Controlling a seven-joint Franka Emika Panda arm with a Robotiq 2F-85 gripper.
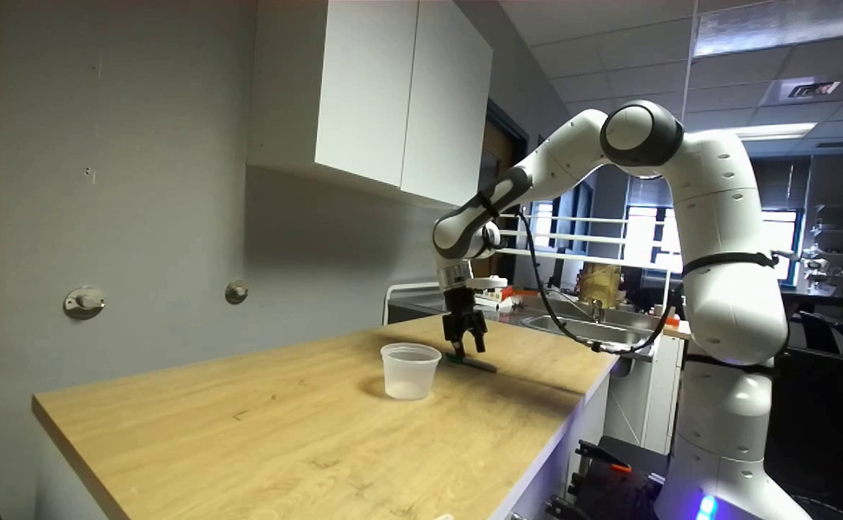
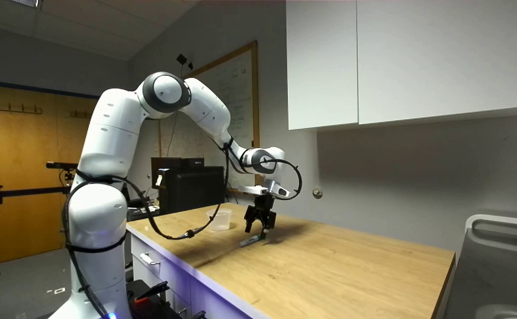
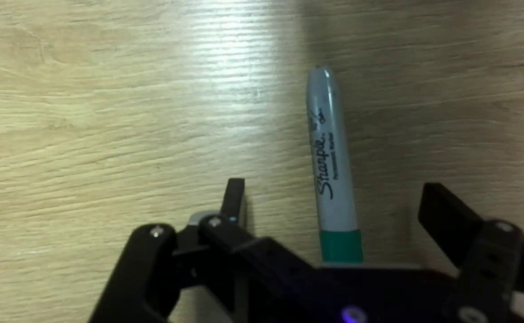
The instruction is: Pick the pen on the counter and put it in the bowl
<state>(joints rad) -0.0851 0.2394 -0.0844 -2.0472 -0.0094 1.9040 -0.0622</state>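
Plainly, the pen (image 3: 331, 157) lies flat on the table (image 2: 351, 270), outside the bowl (image 1: 410, 373) and near it. That bowl, a translucent white cup, stands upright, its wall evenly pale from rim to base in an exterior view. As for the fingers (image 3: 450, 224), they are spread well apart: in the wrist view the pen runs through the gap between them, with wood grain showing on either side. Its green cap (image 3: 341, 246) is partly out of sight behind the black housing (image 3: 387, 289). Both exterior views put the fingers low over the table at the capped end; whether they touch wood or pen, I cannot tell.

Only the wrist view makes the lettering (image 3: 323, 166) readable, "Sharpie" and "Permanent Marker" on a grey barrel (image 3: 338, 215); from outside the pen is a small strip. The bowl shows in both exterior views alone. A black cable (image 2: 192, 233) crosses in front of it in an exterior view. Beyond the table, a steel sink (image 1: 623, 334) shows in an exterior view. Above the table hangs a wall cupboard (image 1: 450, 108), doors closed and contents hidden, in both exterior views.
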